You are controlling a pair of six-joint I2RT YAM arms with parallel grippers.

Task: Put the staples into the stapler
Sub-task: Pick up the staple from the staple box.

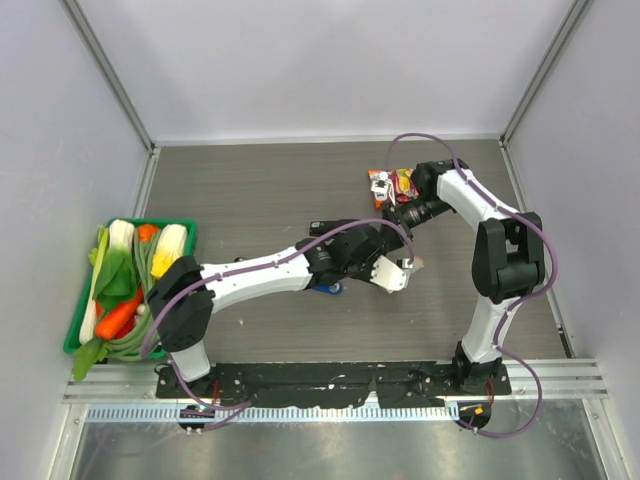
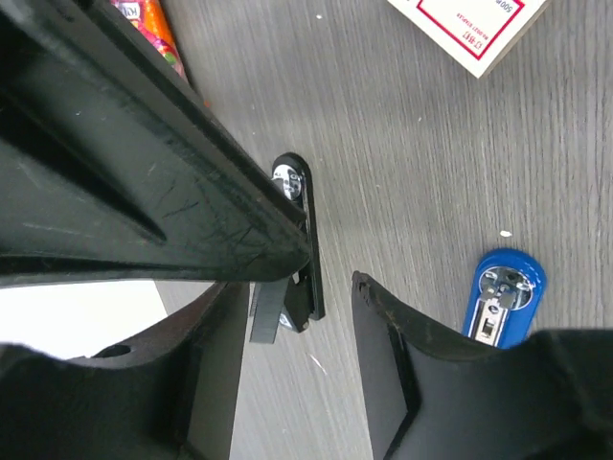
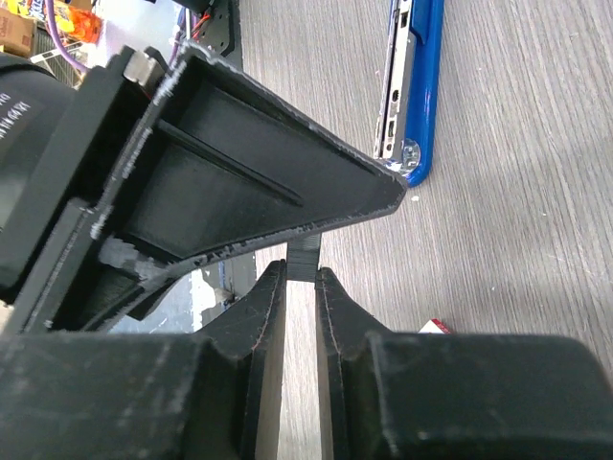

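My right gripper (image 3: 302,273) is shut on a short grey strip of staples (image 3: 305,251), which also shows in the left wrist view (image 2: 268,311). The slim black stapler (image 2: 305,244) lies on the table just below that strip. My left gripper (image 2: 299,286) is open and empty, its fingers on either side above the stapler's near end. In the top view the left gripper (image 1: 378,262) and the right gripper (image 1: 392,222) meet mid-table and hide part of the stapler. The white-and-red staple box (image 2: 471,29) lies close by and also shows in the top view (image 1: 396,276).
A blue stapler (image 2: 503,297) lies on the table beside the left gripper and also shows in the right wrist view (image 3: 414,86). An orange snack bag (image 1: 390,183) lies behind the grippers. A green tray (image 1: 74,330) of toy vegetables stands at the far left.
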